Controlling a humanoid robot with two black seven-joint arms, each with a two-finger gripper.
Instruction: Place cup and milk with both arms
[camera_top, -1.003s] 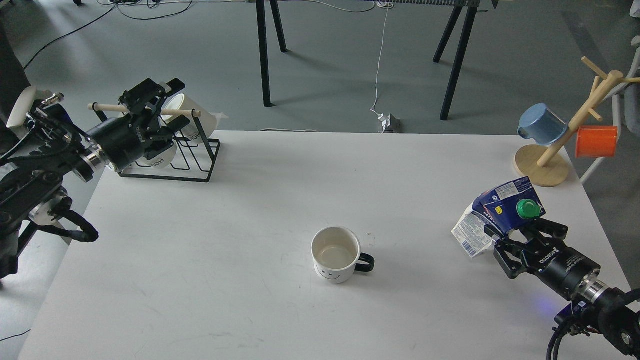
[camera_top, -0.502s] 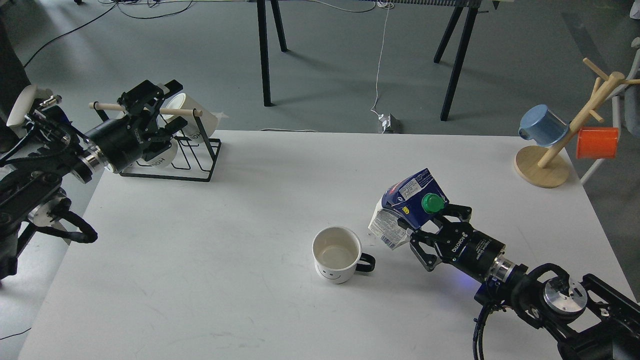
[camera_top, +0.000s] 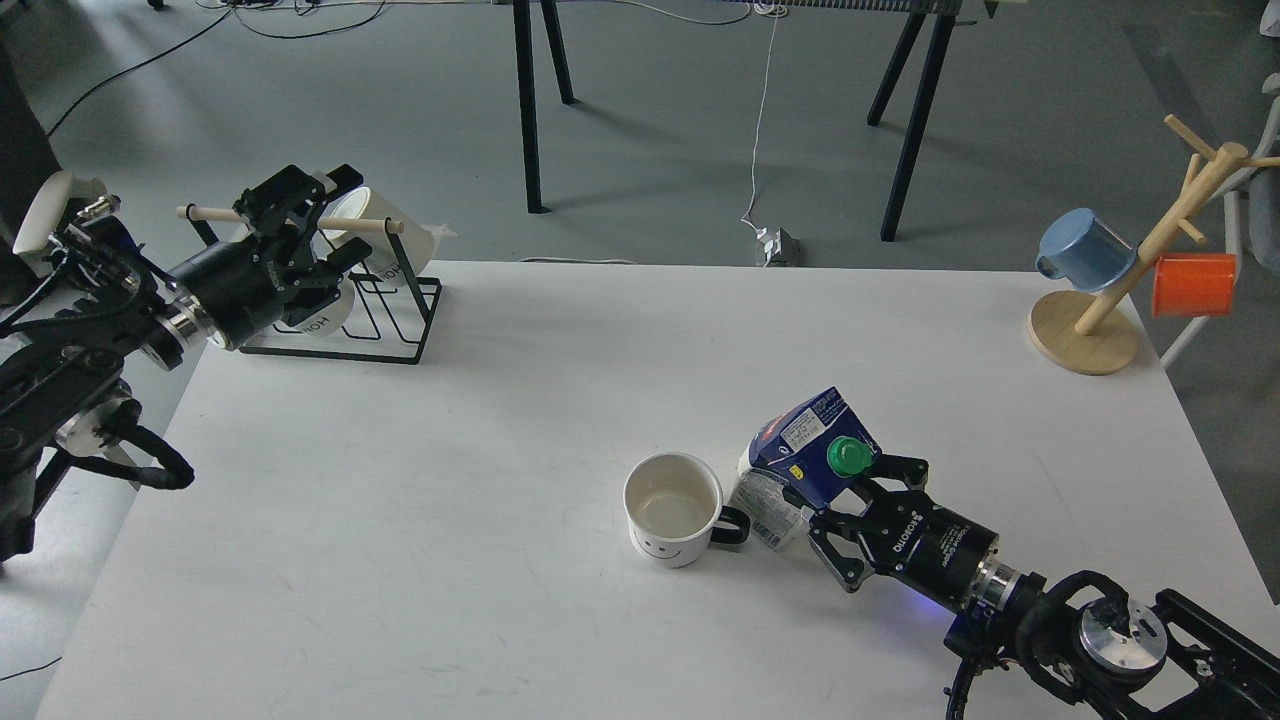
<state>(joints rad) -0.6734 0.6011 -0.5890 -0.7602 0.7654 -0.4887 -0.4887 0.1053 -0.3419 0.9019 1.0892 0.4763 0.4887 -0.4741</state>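
The cup (camera_top: 672, 508), a white mug with a black handle and a smiley face, stands upright at the table's front centre, handle to the right. The milk (camera_top: 800, 462), a dark blue and white carton with a green cap, is tilted and sits right beside the cup's handle. My right gripper (camera_top: 825, 497) is shut on the milk, coming in from the lower right. My left gripper (camera_top: 305, 215) is at the far left by the black rack; its fingers look spread and hold nothing.
A black wire rack (camera_top: 375, 300) with a wooden bar and white lettered mugs stands at the back left. A wooden mug tree (camera_top: 1120, 290) with a blue cup (camera_top: 1085, 250) and an orange cup (camera_top: 1192, 283) stands at the back right.
My right gripper has carried the milk left across the table from the right side and lowered it beside the cup's handle. The left arm has barely moved.
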